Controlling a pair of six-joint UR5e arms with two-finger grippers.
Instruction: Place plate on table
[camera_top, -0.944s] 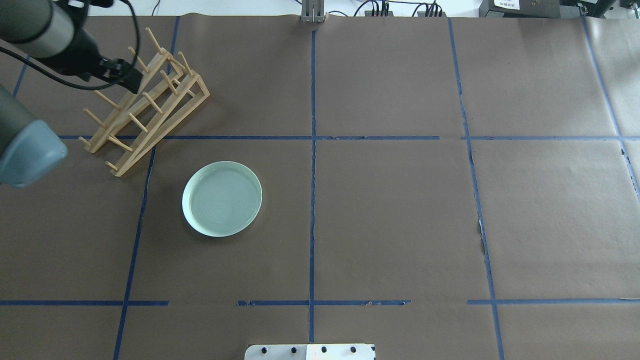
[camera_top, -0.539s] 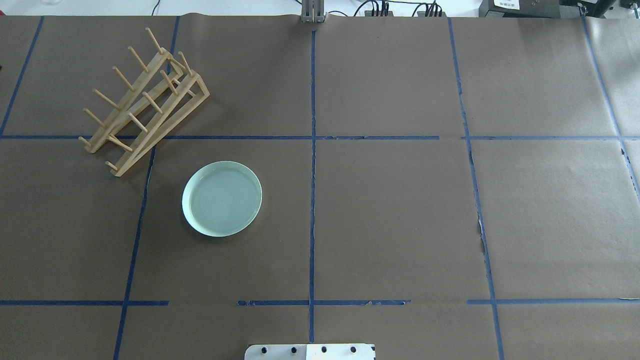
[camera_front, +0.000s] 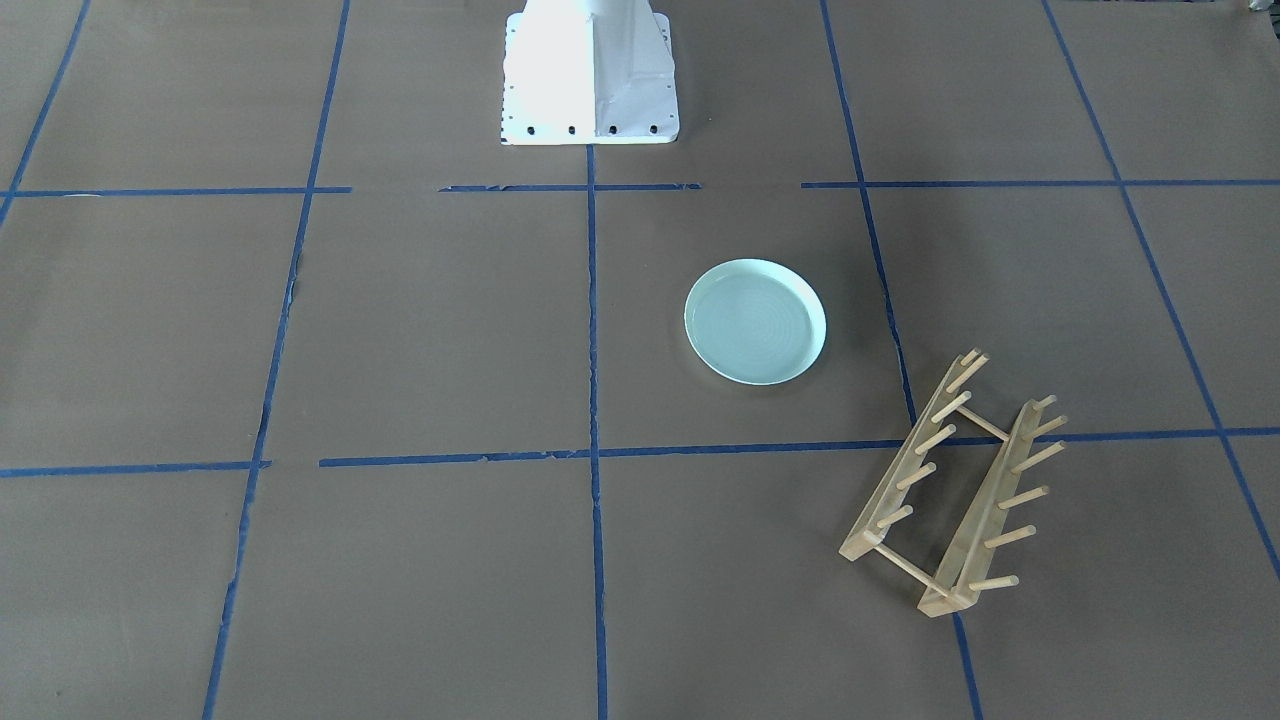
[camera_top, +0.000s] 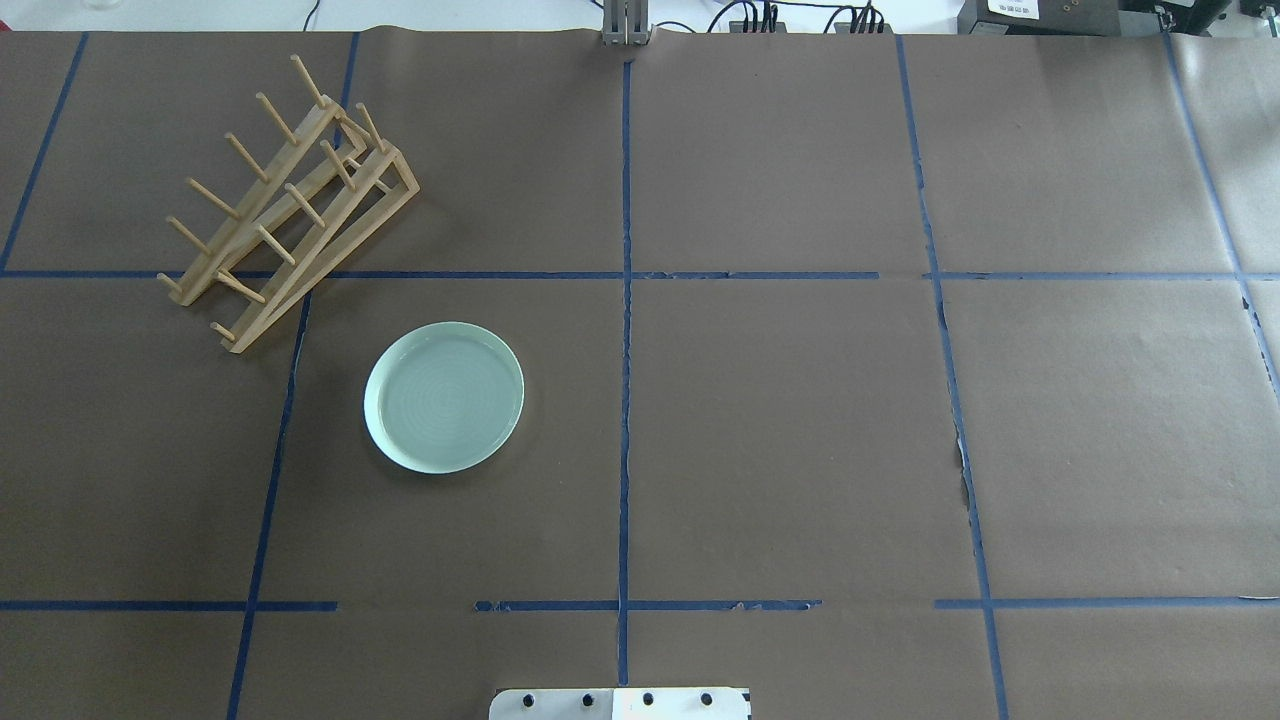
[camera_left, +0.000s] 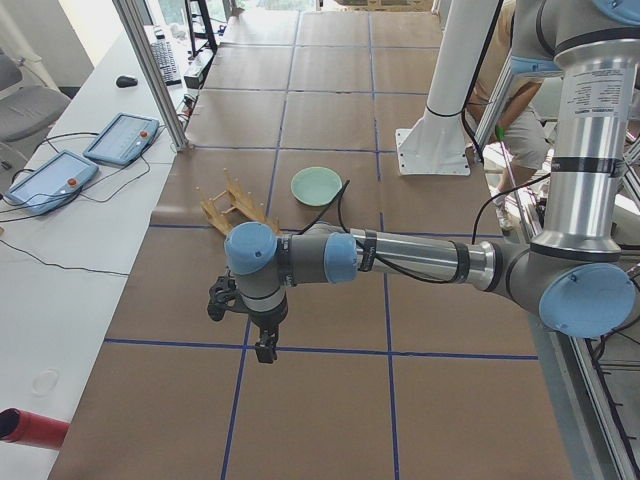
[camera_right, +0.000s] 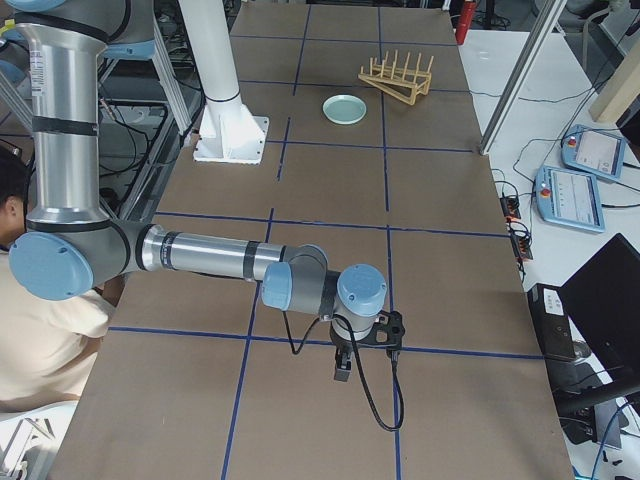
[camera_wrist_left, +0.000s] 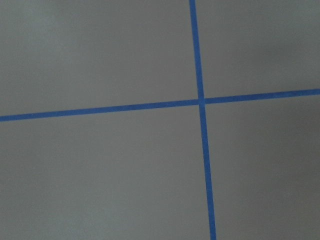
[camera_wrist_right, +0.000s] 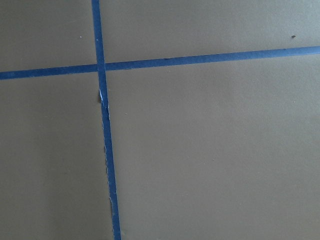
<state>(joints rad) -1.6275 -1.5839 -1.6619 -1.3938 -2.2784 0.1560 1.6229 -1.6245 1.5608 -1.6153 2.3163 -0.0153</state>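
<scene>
While both arms stretch out level over the table (camera_top: 800, 450), the left gripper (camera_left: 265, 350) and right gripper (camera_right: 342, 372) point straight down; I cannot tell if either is parted. The plate (camera_top: 444, 397) lies flat on the table, with the rack (camera_top: 290, 200) at its ten o'clock, apart. The left arm has left the overhead view.

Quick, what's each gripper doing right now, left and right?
Left gripper: cannot be told, seen only in a side view.
Right gripper: cannot be told, same reason.
</scene>
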